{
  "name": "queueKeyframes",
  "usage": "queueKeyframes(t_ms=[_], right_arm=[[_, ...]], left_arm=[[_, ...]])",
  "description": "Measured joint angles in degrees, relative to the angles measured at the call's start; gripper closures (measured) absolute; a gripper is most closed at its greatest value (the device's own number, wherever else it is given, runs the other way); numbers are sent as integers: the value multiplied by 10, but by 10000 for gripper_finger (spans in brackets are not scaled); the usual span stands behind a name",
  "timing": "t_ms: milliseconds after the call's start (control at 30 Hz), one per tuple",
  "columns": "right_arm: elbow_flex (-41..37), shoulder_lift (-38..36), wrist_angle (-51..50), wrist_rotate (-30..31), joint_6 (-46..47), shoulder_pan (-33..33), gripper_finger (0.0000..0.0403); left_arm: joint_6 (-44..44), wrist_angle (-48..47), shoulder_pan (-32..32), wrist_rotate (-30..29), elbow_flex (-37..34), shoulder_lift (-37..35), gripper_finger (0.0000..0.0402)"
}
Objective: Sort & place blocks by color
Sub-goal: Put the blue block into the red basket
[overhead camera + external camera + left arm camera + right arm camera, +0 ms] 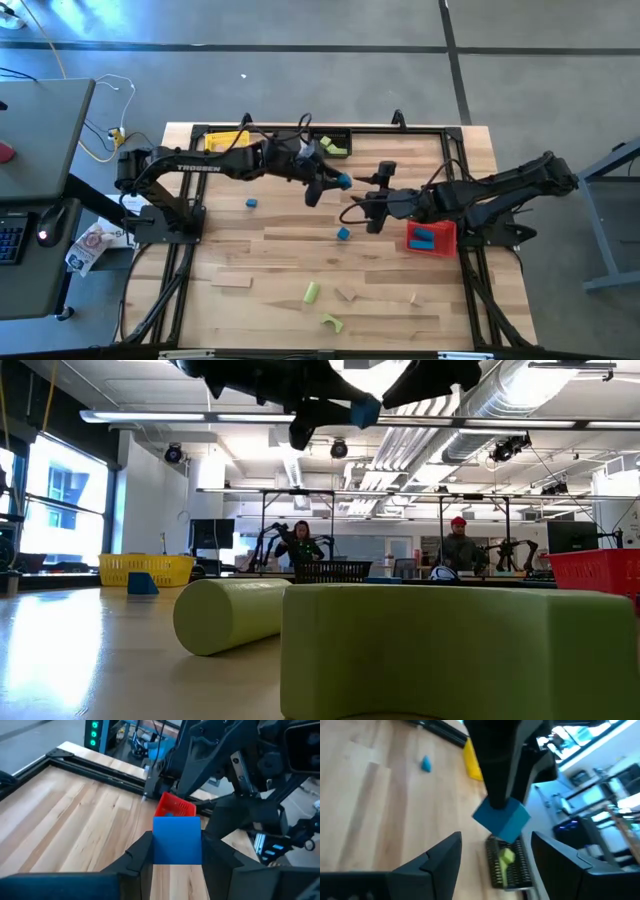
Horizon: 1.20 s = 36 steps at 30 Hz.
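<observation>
Meanwhile red bin (431, 238) holds blue blocks (427, 239) — black bin (334, 141), green ones (331, 147)

Bright overhead lighting, foreground blurred, window glare

"TROSSEN" reads along the left arm (200, 167)
</observation>
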Motion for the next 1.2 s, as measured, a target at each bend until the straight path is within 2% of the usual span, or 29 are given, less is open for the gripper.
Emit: queueKeyframes(t_ms=[300, 400, 600, 733, 867, 1067, 1200], right_arm=[[0, 0, 53, 34, -32, 1, 176], [0, 0, 81, 56, -43, 1, 176], [0, 3, 126, 77, -68, -3, 176], [0, 14, 156, 111, -95, -4, 178], [0, 26, 180, 125, -105, -6, 207], [0, 41, 188, 136, -111, -15, 290], [0, 42, 183, 136, -112, -14, 297]], left_arm=[[-49, 83, -3, -13, 0, 0, 296], [-49, 98, -4, -31, 0, 0, 295], [-59, 133, -8, -36, 0, 0, 296], [-60, 145, -10, -37, 0, 0, 294], [-60, 145, -11, -36, 0, 0, 296], [-63, 142, -10, -42, 0, 0, 289], [-59, 129, -10, -41, 0, 0, 285]])
